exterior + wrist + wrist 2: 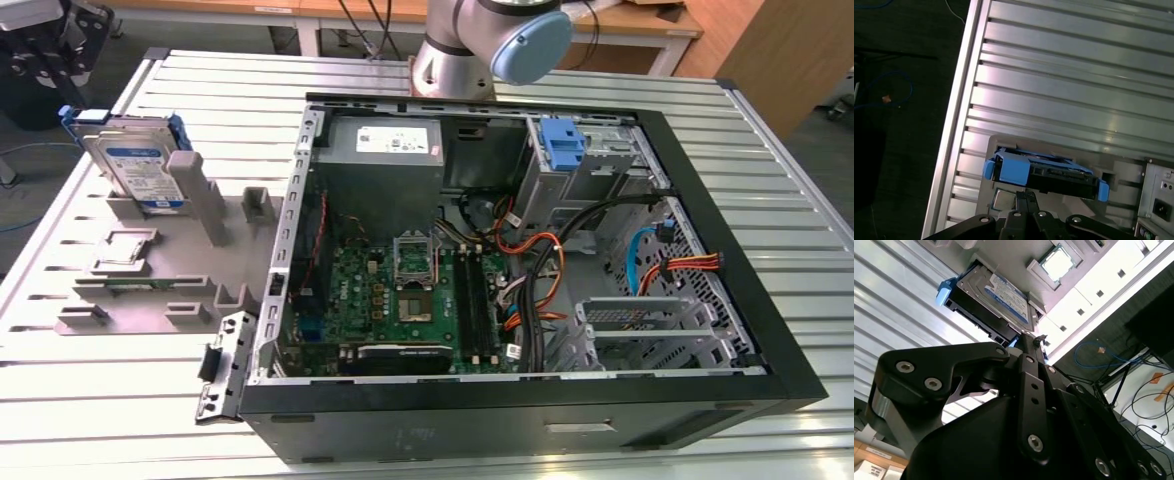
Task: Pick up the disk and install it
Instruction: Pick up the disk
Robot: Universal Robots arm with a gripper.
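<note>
Exterior view puts the arm [470,45] at the far edge of the worktop [781,170], a grey joint with a blue cap rising just behind the open computer case [534,425]. In both wrist views the gripper [1026,194] [1029,337] points toward the disk [1046,172] [996,295] but stays apart from it, only a little way off. The jaws are brought together into one narrow tip, and nothing is held between them. The disk [140,165] stands on edge in a slot of a grey holder [147,295], leaning slightly, its white-and-blue label facing outward and its blue bracket showing along the sides. The holder sits on the worktop at the exterior view's left, just beside the case wall. The second wrist view also shows a square silver chip [1059,262] seated in another pocket of the same holder, near the disk. The case lies on its side with the panel off. Inside it are a green motherboard [400,290], a grey power supply [384,145] at the far wall, a blue latch piece [563,145] on a metal cage beside it, and orange and black cables [674,268] running across to a metal bay [647,330] at the exterior view's right.
</note>
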